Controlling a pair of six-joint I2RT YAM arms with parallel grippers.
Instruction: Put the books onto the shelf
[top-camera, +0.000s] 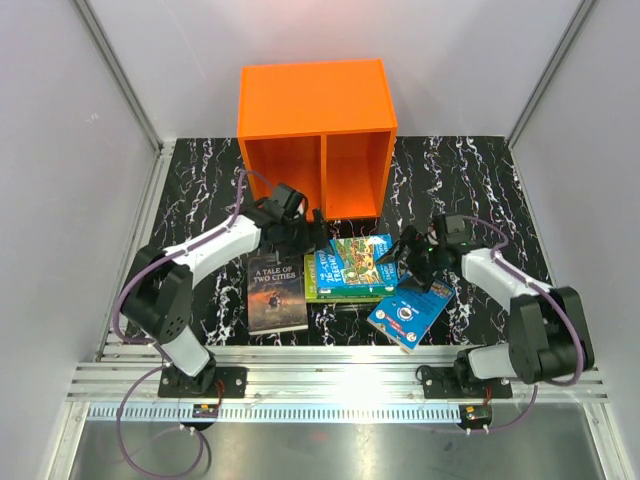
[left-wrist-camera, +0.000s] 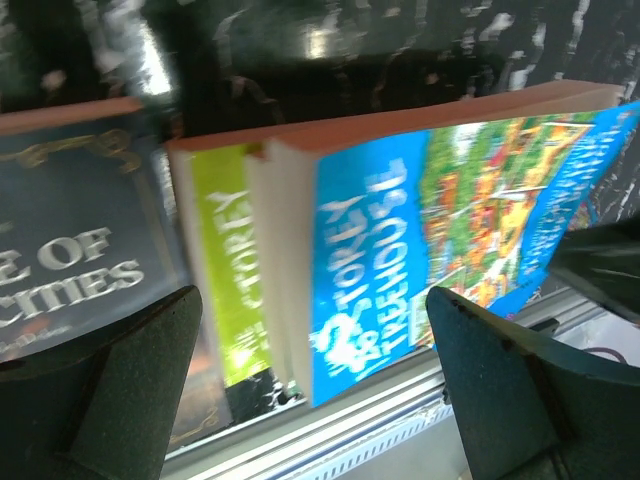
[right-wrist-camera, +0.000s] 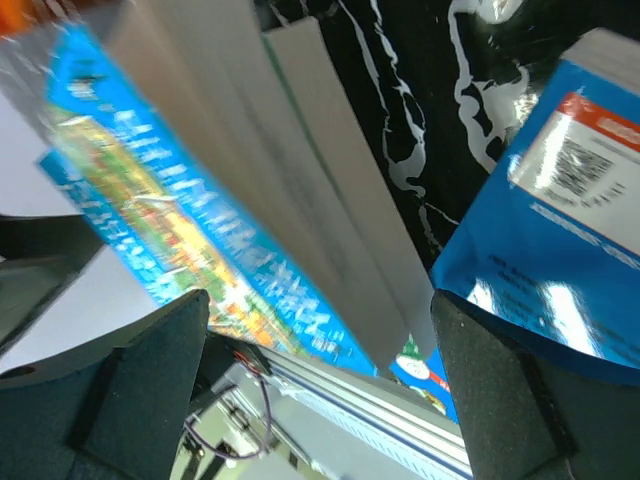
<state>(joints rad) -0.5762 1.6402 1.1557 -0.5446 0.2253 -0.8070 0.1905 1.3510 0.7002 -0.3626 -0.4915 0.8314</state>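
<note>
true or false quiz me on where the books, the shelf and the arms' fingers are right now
1. Both compartments of the bright orange box-shaped shelf hold no books. True.
2. The dark brown "A Tale of Two Cities" paperback stands upright in the shelf. False: it lies flat on the black marbled table, left of the other books.
3. The blue illustrated paperback lies on top of the green-spined paperback. True.
4. The left fingers are shut on a book. False: they stand open, holding nothing.
5. The right fingers stand open, holding nothing. True.
</note>
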